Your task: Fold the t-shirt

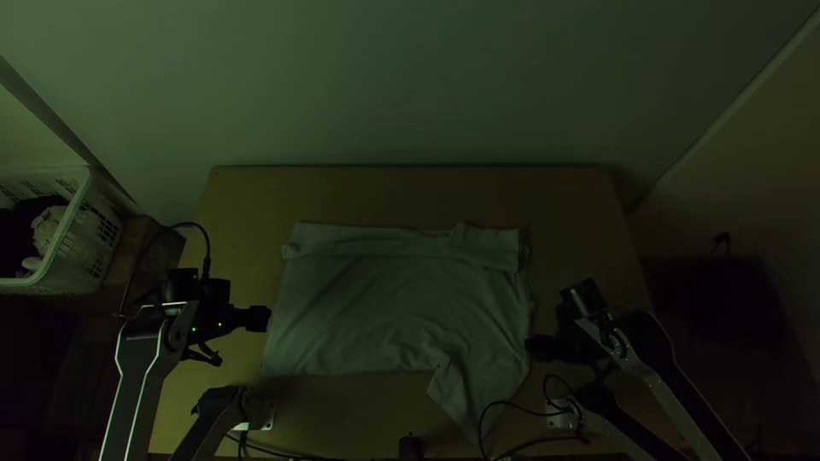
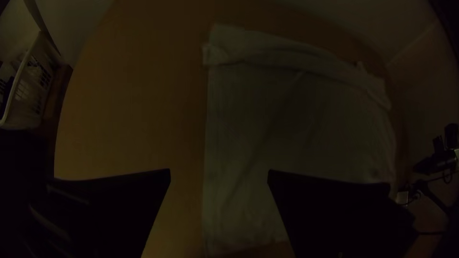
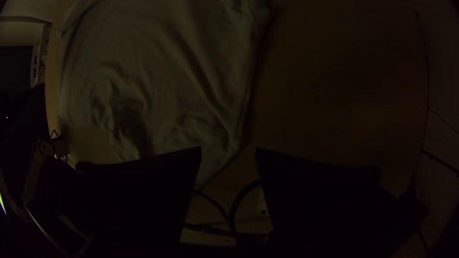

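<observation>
The pale t-shirt (image 1: pixel 393 307) lies spread on the table, its far edge folded over in a narrow band, and one part sticks out toward the near edge at the right. Beside its left edge is my left gripper (image 1: pixel 260 318). Close to its right edge is my right gripper (image 1: pixel 536 346). In the left wrist view my left gripper (image 2: pixel 219 174) stands open, with the shirt (image 2: pixel 287 124) and bare wood below. In the right wrist view my right gripper (image 3: pixel 228 153) is open, the shirt's edge (image 3: pixel 210 95) below it.
The wooden table (image 1: pixel 410 183) shows bare wood beyond the shirt and to its right. A white basket (image 1: pixel 81 230) with clothes stands off the table's left side. Black cables (image 1: pixel 512 410) run by the near right part, close to the shirt's protruding piece.
</observation>
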